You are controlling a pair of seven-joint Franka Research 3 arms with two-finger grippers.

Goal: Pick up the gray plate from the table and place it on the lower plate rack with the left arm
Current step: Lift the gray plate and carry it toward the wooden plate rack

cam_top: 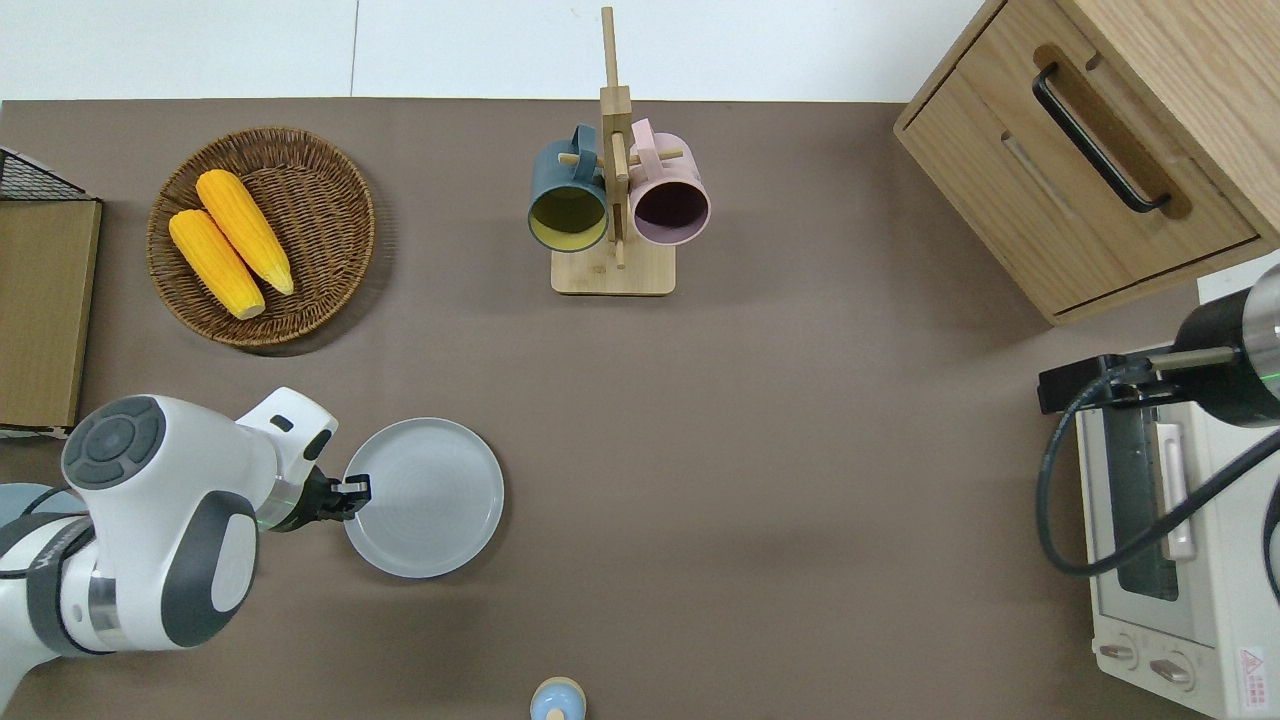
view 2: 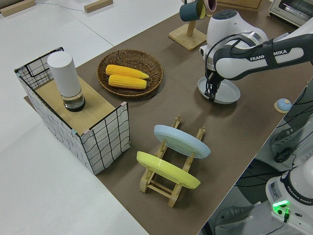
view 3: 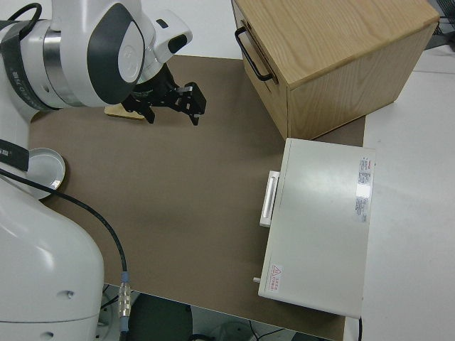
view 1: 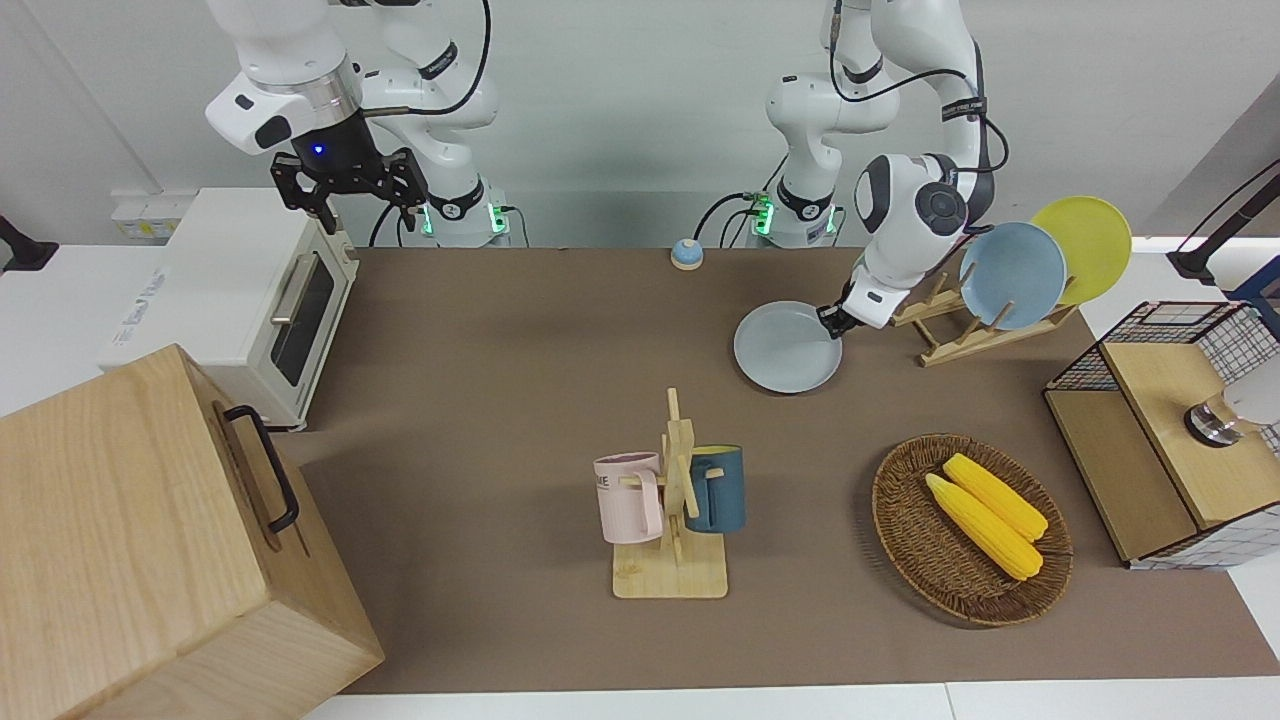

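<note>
left gripper (cam_top: 352, 493) clamped on the rim of the gray plate (cam_top: 428, 497) | plate on or just off the table (cam_top: 760, 420), edge toward the left arm's end gripped, near the plate rack (view 1: 960, 330) holding a blue plate (view 1: 1012, 275) and a yellow plate (view 1: 1088, 240) | right arm parked, fingers spread

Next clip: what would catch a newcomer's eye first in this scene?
Probably the left end effector clamped on the rim of the gray plate, at the left arm's end of the table. Next, the blue plate and yellow plate standing on the rack beside it. Then the two corn cobs in the basket, farther from the robots; the right arm is parked.
</note>
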